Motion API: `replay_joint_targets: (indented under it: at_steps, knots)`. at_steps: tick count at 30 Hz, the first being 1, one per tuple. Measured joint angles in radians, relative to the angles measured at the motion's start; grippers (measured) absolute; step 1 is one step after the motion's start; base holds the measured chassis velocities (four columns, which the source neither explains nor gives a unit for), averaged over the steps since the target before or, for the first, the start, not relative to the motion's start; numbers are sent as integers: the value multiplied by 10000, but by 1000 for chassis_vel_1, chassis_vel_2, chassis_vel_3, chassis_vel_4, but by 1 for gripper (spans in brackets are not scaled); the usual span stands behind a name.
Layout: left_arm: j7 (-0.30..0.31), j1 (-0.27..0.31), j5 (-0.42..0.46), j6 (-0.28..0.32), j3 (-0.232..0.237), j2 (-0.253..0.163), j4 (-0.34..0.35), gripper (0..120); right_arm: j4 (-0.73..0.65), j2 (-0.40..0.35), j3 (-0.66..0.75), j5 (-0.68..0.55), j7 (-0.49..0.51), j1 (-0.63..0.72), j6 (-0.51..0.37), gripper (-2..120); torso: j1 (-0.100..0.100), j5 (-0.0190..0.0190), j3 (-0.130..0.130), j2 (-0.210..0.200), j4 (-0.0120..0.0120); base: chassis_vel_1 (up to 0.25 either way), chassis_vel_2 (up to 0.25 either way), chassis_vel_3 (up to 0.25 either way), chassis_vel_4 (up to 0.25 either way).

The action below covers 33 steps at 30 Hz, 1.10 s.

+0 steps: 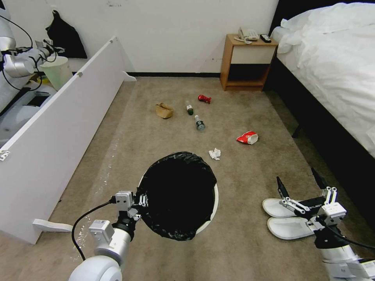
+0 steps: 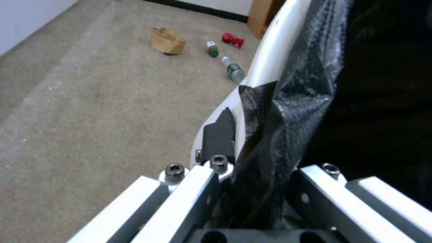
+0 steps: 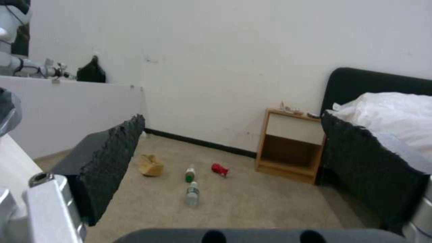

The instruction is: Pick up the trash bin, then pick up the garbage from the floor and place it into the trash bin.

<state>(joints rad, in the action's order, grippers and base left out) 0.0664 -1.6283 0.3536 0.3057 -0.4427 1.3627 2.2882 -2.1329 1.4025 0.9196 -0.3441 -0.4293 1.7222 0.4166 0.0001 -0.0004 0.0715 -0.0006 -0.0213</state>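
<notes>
1. Trash bin (image 1: 214, 203) – white, round, black bag (image 1: 177, 191) folded over the rim; held up off the carpet (image 1: 242, 242) in front of the robot. Inside reads as plain black, contents can't be made out.
2. Left gripper (image 1: 143, 201) is clamped on the bin's near-left rim; in the left wrist view one black finger pad (image 2: 219, 135) lies against the white outer wall (image 2: 274, 54), bag plastic bunched between the fingers.
3. Right gripper (image 1: 300, 186) spread wide, holding nothing, hovering over the two white slippers (image 1: 287, 218) to the right of the bin.
4. Garbage on the floor, all outside the bin: crumpled tissue (image 1: 215, 153) just beyond the rim, red-white snack packet (image 1: 247, 137) farther right, two green-labelled bottles (image 1: 194, 115) mid-carpet, tan paper bag (image 1: 164, 110) left of them, red wrapper (image 1: 204, 98) nearest the nightstand (image 1: 246, 62).
5. Tan bag lies open-mouthed – nothing visible in it.
6. Pale green-tinted bin (image 1: 57, 72) stands behind the white panel (image 1: 62, 128), far left, next to another robot arm.
</notes>
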Motion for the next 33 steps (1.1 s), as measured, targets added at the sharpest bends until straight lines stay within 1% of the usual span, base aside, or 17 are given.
replay_joint_targets:
  at_steps: [5,11,15,17,21,22,24,25,26,28,29,30,31,32,33]
  knots:
    - [-83,-13,-119,-15,43,109,-22,2,4,-67,2,-106,-15,32,18,100,0,2,0,0,-1,-71,-89,77,82]
    - [-121,-40,-196,-55,48,184,-53,2,137,-129,-8,-115,-61,7,153,100,0,5,1,0,-2,-133,-147,148,140]
    - [-124,-47,-222,-74,44,197,-81,2,247,-212,-28,-76,-35,-1,151,100,1,7,1,0,-1,-55,-85,89,85]
    - [-119,-38,-247,-82,39,156,-144,2,363,-427,-69,-23,102,-1,64,100,0,0,0,0,-1,0,0,0,0]
    - [-74,22,-237,-92,19,53,-227,2,617,-898,-103,-143,374,0,-111,100,0,-1,0,0,2,0,0,0,0]
    - [-74,22,-237,-92,19,53,-227,2,617,-898,-103,-143,374,0,-111,100,0,-1,0,0,2,0,0,0,0]
    - [16,80,-301,-92,-2,16,-293,2,813,-1315,-139,-289,621,34,-225,100,0,3,0,0,-3,0,0,0,0]
    - [16,80,-301,-92,-2,16,-293,2,813,-1315,-139,-289,621,34,-225,100,0,3,0,0,-3,0,0,0,0]
    - [76,105,-375,-87,-15,16,-309,2,883,-1550,-174,-329,747,52,-289,100,0,4,0,0,-3,0,0,0,0]
    - [145,177,-586,-84,-60,31,-354,2,1121,-2247,-291,-412,966,39,-432,100,0,4,0,0,-3,0,0,0,0]
    - [145,177,-586,-84,-60,31,-354,2,1121,-2247,-291,-412,966,39,-432,100,0,4,0,0,-3,0,0,0,0]
    - [152,210,-697,-117,-81,45,-379,2,1289,-2687,-381,-480,1073,-8,-490,100,0,5,1,0,-1,0,0,0,0]
    - [152,210,-697,-117,-81,45,-379,2,1289,-2687,-381,-480,1073,-8,-490,100,0,5,1,0,-1,0,0,0,0]
    - [154,279,-811,-211,-88,58,-420,2,1593,-3390,-562,-622,1234,-101,-561,100,0,2,1,0,3,0,0,0,0]
    - [151,318,-850,-243,-91,73,-430,2,1766,-3793,-711,-726,1349,-146,-608,100,0,4,1,0,0,0,0,0,0]
